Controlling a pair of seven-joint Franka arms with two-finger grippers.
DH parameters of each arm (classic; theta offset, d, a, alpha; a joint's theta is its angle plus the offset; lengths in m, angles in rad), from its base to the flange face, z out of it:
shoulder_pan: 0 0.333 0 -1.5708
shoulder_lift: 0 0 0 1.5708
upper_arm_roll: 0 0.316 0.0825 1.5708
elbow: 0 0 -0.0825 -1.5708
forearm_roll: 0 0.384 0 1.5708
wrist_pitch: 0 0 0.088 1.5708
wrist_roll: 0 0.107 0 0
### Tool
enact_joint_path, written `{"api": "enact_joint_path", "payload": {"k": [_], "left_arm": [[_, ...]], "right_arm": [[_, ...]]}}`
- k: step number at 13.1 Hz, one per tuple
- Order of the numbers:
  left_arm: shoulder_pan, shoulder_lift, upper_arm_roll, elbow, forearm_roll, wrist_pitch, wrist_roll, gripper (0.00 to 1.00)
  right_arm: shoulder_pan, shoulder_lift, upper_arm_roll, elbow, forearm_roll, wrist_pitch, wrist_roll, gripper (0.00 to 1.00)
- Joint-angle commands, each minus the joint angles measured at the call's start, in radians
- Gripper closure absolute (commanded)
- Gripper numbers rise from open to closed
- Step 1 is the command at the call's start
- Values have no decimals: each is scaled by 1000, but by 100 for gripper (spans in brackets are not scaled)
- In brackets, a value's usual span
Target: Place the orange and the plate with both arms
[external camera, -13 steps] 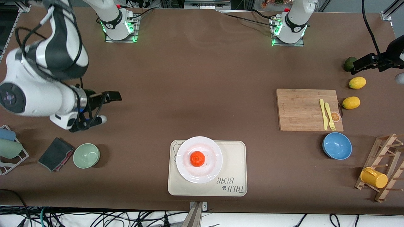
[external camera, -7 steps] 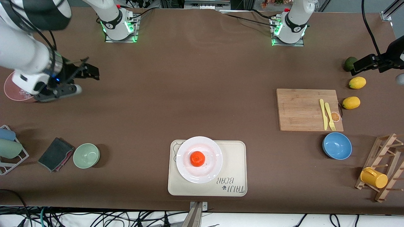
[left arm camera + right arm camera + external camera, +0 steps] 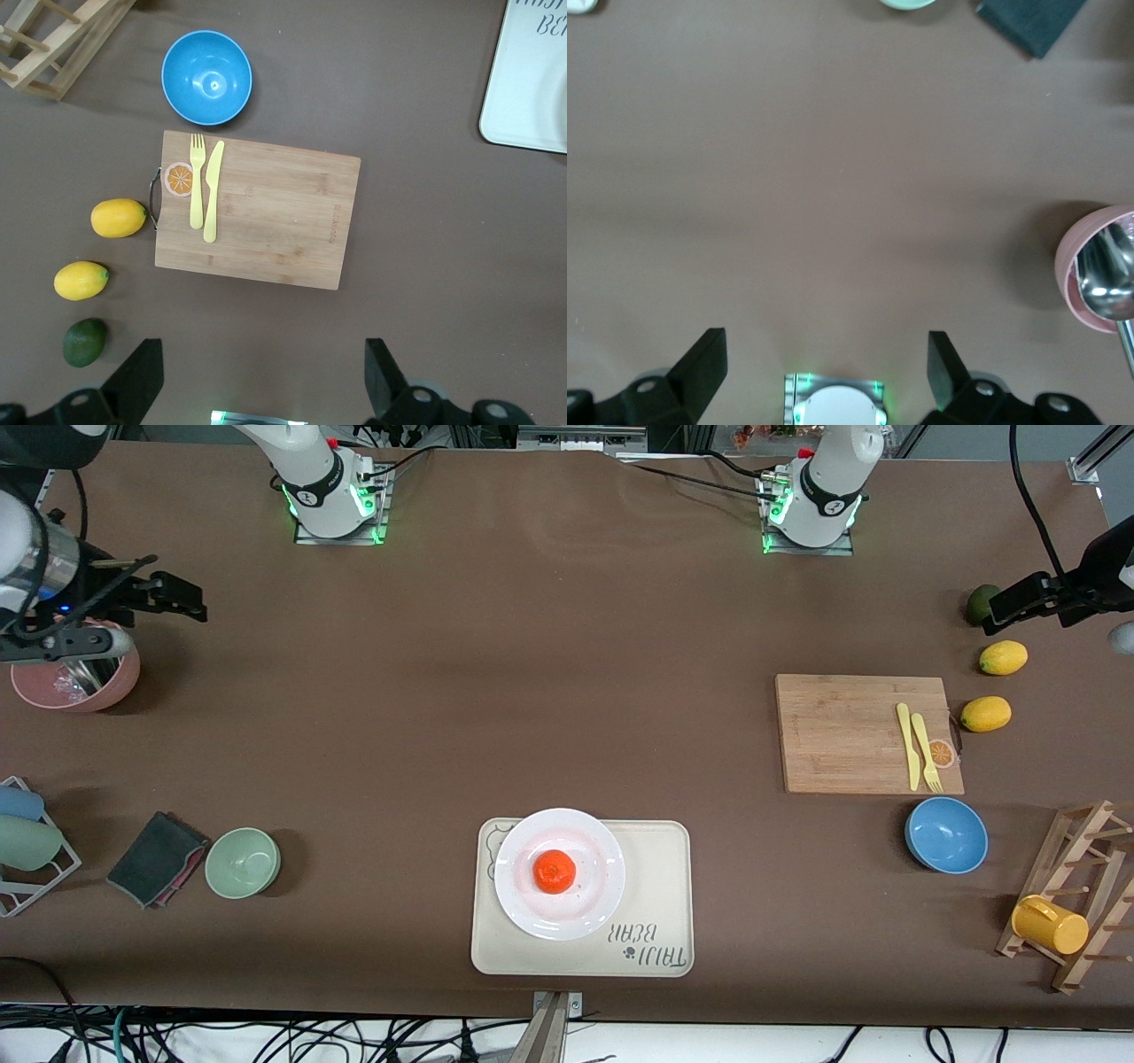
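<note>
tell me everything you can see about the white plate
The plate is round, plain white and glossy, apparently ceramic, with a shallow raised rim. It lies flat and upright on the cream tray, toward the tray's end nearer the right arm, its rim slightly overhanging the tray's edge farthest from the front camera. The orange sits at its middle, tinting the glaze around it reddish. Nothing else touches it; neither gripper is near it.

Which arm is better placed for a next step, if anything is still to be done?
Neither clearly. The orange lies on the plate, on the tray. The right gripper hangs open over the pink bowl; the left gripper open over the avocado.
</note>
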Motion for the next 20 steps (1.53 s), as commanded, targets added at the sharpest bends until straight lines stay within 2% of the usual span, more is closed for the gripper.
{"api": "enact_joint_path", "payload": {"k": [1,5,8,12,20], "left_arm": [[8,-16,1,-22,-20,18,6,0],[8,7,1,10,-16,15,6,0],[8,7,1,10,-16,14,6,0],[11,5,1,10,-17,12,6,0],[11,5,1,10,-17,12,6,0]], "right_arm": [[0,0,2,-19,-4,116,30,0],[2,55,2,44,-2,123,107,0],[-4,66,-35,98,10,115,92,0],[-3,103,-30,178,6,-12,99,0],[3,121,-25,192,6,-8,105,0]]}}
